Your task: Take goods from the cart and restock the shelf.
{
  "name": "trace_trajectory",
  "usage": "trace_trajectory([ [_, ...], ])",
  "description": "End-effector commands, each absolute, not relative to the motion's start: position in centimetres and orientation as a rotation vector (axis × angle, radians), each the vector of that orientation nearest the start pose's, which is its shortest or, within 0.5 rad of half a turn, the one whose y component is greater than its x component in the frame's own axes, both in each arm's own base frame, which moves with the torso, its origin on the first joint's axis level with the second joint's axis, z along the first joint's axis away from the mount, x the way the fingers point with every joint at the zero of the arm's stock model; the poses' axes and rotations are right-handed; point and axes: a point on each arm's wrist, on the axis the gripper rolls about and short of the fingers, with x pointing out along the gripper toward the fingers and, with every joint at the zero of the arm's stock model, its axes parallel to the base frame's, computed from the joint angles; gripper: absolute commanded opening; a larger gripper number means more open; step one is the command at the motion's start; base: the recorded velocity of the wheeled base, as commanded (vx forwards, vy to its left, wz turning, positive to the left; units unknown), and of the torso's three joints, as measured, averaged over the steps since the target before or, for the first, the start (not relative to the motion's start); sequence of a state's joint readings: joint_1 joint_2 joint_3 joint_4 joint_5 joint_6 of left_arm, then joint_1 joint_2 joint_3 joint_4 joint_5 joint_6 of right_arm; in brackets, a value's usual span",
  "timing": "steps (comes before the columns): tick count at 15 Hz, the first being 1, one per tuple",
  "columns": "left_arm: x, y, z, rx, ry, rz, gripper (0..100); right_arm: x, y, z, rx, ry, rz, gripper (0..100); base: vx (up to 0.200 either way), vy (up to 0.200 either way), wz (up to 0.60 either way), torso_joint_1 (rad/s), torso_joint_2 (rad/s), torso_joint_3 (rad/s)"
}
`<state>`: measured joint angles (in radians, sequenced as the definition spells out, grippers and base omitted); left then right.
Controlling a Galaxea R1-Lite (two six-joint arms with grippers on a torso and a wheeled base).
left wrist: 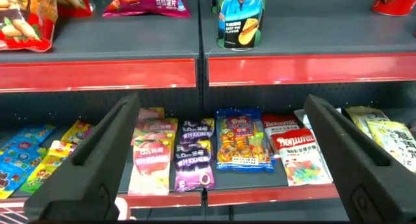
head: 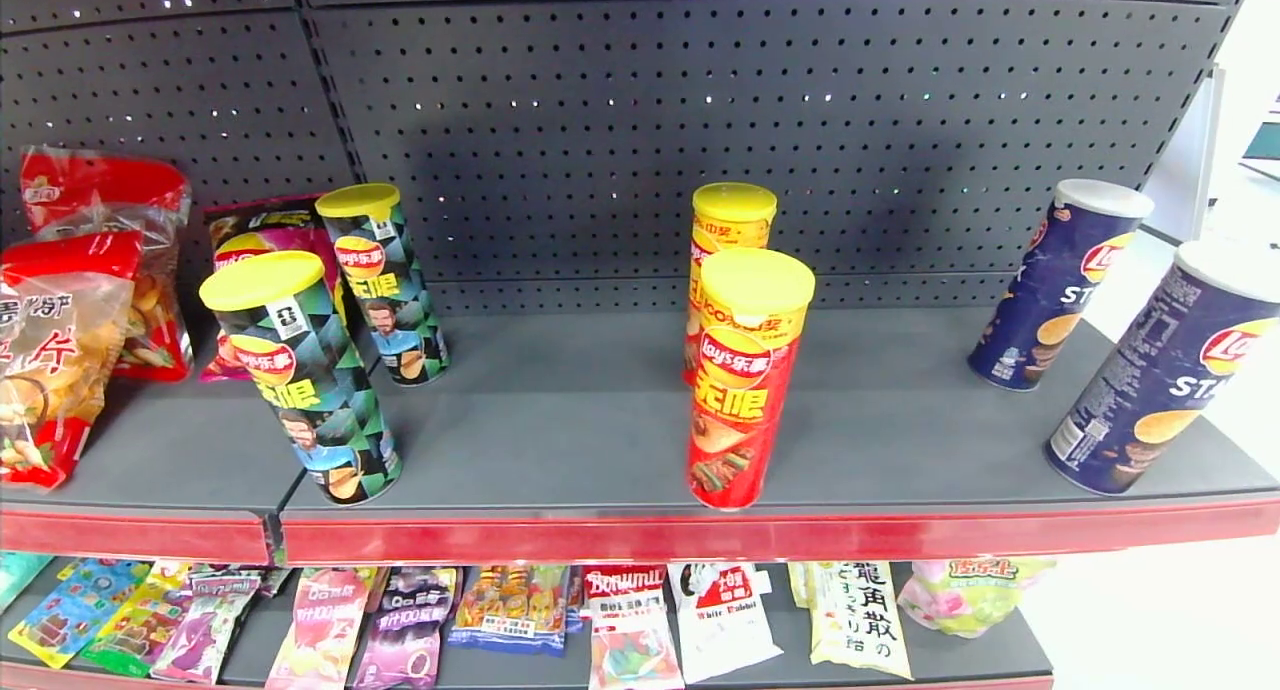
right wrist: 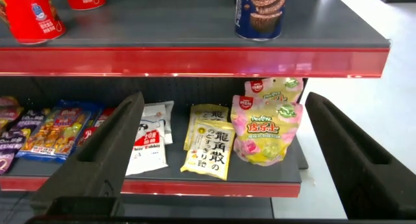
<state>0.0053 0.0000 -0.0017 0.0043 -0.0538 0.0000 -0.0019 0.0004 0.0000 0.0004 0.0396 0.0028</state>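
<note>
Left gripper (left wrist: 221, 104): fingers spread wide, nothing between them. Right gripper (right wrist: 225, 100): likewise spread and empty. Both sit low, facing the lower shelf (right wrist: 214, 185) with its flat pouches (left wrist: 242, 139).

Upper shelf (head: 580, 430): chip cans upright near the front edge: green can (head: 300, 380), red can (head: 745, 380), blue can (head: 1160, 370). Each has a twin behind it, and wide bare gaps lie between the rows.

Judgement: cans are light, stiff tubes, smooth-skinned, tall and tippy. Grip mid-body across the diameter with a moderate squeeze. Pouches are soft and crinkly; pinch at a seam.
</note>
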Motion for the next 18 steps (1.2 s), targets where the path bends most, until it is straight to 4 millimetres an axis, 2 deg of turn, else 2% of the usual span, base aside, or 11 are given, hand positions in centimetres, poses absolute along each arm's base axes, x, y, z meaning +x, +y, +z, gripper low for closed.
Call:
trace_trajectory([
  [1,-2.3,-0.1,7.5,0.0,0.005,-0.048,100,-2.6,0.1,9.6,0.001,-0.066,0.072,100,0.0,0.0,0.0,0.0,0.0,0.0],
  [2,-2.3,-0.1,7.5,0.0,0.005,-0.048,100,-2.2,0.1,15.1,0.027,-0.078,0.115,100,0.0,0.0,0.0,0.0,0.0,0.0],
  [3,-2.3,-0.1,7.5,0.0,0.005,-0.048,100,-1.6,0.2,18.9,0.104,-0.098,0.145,100,0.0,0.0,0.0,0.0,0.0,0.0],
  [4,-2.3,-0.1,7.5,0.0,0.005,-0.048,100,-1.2,0.2,20.2,0.124,-0.088,0.21,100,0.0,0.0,0.0,0.0,0.0,0.0],
  [5,-2.3,-0.1,7.5,0.0,0.005,-0.048,100,-0.7,0.4,20.2,0.102,-0.058,0.3,100,0.0,0.0,0.0,0.0,0.0,0.0],
  [6,-2.3,-0.1,7.5,0.0,0.005,-0.048,100,0.7,0.8,20.3,0.043,0.001,0.468,100,0.0,0.0,0.0,0.0,0.0,0.0],
  [10,-2.3,-0.1,7.5,0.0,0.005,-0.048,100,5.4,2.8,21.6,0.008,0.157,0.718,100,0.0,0.0,0.0,0.0,0.0,0.0],
  [11,-2.3,-0.1,7.5,0.0,0.005,-0.048,100,5.8,3.2,21.8,0.009,0.167,0.749,100,0.0,0.0,0.0,0.0,0.0,0.0],
  [12,-2.3,-0.1,7.5,0.0,0.005,-0.046,100,7.7,4.4,21.8,-0.002,0.204,0.796,100,0.0,0.0,0.0,0.0,0.0,0.0],
  [15,-2.3,-0.1,7.5,0.0,0.005,-0.048,100,10.9,7.5,21.9,-0.016,0.228,0.926,100,0.0,0.0,0.0,0.0,0.0,0.0],
  [18,-2.3,-0.1,7.5,0.0,0.005,-0.046,100,13.6,10.1,22.6,-0.043,0.249,0.959,100,0.0,0.0,0.0,0.0,0.0,0.0],
])
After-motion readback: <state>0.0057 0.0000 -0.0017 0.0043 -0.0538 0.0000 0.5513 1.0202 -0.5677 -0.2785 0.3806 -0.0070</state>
